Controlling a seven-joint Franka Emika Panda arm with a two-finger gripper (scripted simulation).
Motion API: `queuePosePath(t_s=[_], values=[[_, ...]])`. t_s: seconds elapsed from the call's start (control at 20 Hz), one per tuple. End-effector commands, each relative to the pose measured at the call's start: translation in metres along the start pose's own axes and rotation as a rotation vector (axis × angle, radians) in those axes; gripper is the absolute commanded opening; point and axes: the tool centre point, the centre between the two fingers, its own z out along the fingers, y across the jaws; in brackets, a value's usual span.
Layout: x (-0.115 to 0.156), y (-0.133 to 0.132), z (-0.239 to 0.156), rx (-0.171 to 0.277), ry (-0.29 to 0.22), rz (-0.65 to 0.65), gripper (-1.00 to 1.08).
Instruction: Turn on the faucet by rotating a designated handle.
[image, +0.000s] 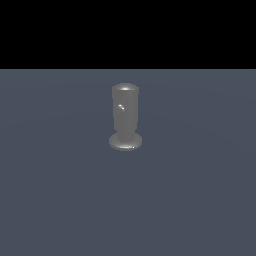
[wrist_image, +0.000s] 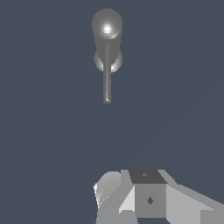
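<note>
Well apart: gripper (wrist_image: 131, 205) sitting clear of the faucet (image: 125, 116), nothing being touched.

Faucet is standing upright on the blue-grey worktop (image: 55, 200), near the middle of the exterior view, its round disc foot resting flat on the surface. Wrist view is looking down on its rounded top (wrist_image: 107, 27), with the handle (wrist_image: 106, 76) sticking out sideways from that top as a thin straight rod, its rounded tip pointing toward the gripper. Exterior view is showing the handle only as a small glint on the cylinder front, so it is pointing roughly at that camera. Only part of the white gripper body is showing at the wrist view's edge; fingers' state: cannot tell. Arm is not showing in the exterior view.
</note>
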Motion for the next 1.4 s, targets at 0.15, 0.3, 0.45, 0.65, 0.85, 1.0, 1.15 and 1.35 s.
queuePosePath(t_s=[0.15,0.3,0.45,0.65,0.85,1.0,1.15,1.35], values=[[0.001,-0.001,0.002,0.0,0.0,0.0,-1.0],[0.003,-0.003,0.009,0.001,0.0,0.0,-1.0],[0.006,-0.006,0.02,0.001,-0.001,0.0,-1.0],[0.012,-0.012,0.041,0.002,-0.001,0.0,-1.0],[0.021,-0.02,0.068,0.005,-0.003,-0.001,-1.0],[0.029,-0.028,0.093,0.006,-0.003,-0.001,-1.0],[0.037,-0.035,0.118,0.008,-0.005,-0.002,-1.0],[0.048,-0.046,0.151,0.01,-0.006,-0.003,-1.0]])
